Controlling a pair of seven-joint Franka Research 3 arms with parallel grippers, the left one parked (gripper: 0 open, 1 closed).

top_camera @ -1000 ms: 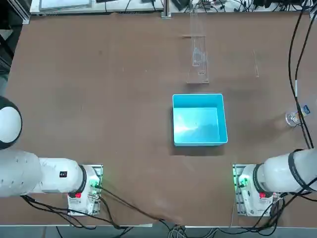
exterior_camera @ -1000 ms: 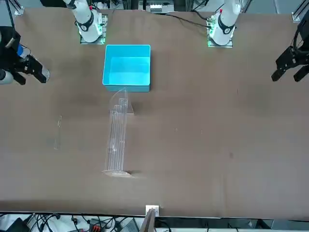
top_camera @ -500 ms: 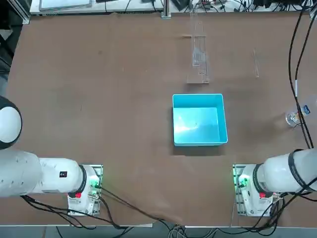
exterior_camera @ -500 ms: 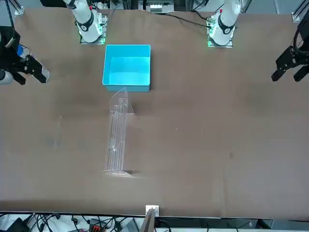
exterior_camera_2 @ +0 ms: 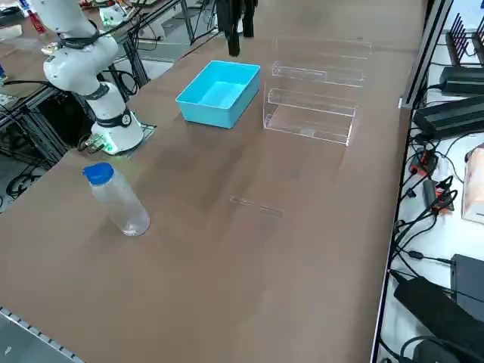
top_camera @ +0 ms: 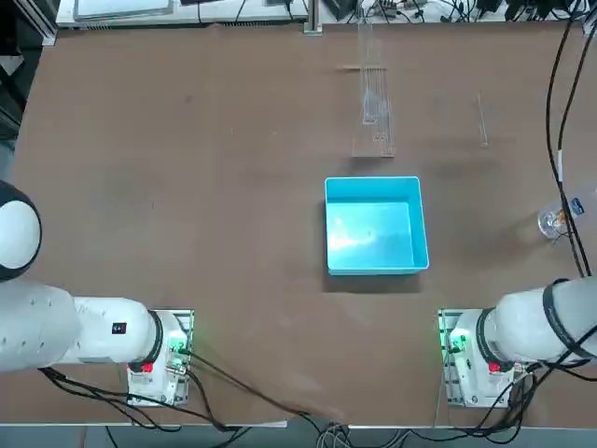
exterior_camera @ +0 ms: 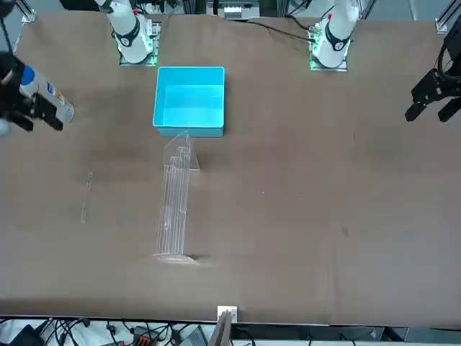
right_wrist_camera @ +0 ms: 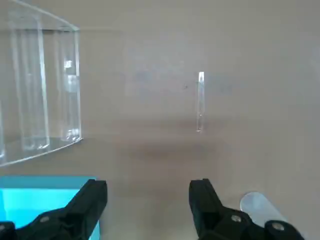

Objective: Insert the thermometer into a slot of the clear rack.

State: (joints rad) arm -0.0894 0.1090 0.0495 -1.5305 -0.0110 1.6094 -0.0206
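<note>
The thermometer [right_wrist_camera: 200, 102] is a thin, pale glass stick lying flat on the brown table, also seen as a faint line in the top view [top_camera: 482, 119] and the right side view [exterior_camera_2: 257, 206]. The clear rack [top_camera: 373, 93] stands to its left in the top view, just beyond the blue box; one end shows in the wrist view [right_wrist_camera: 42, 85]. My right gripper [right_wrist_camera: 148, 197] hangs open above the table, short of the thermometer, with nothing between its fingers. In the front view the right gripper [exterior_camera: 32, 119] is at the left edge, near the bottle.
An open light-blue box [top_camera: 375, 224] sits mid-table, in front of the rack. A small clear bottle with a blue cap [exterior_camera_2: 117, 198] stands near the table's right edge, close to the gripper; its clear lower end shows beside one finger. Cables run along the right edge.
In the front view my right gripper has shifted slightly toward the picture's left edge, uncovering more of the bottle. The thermometer, rack and box have not moved.
</note>
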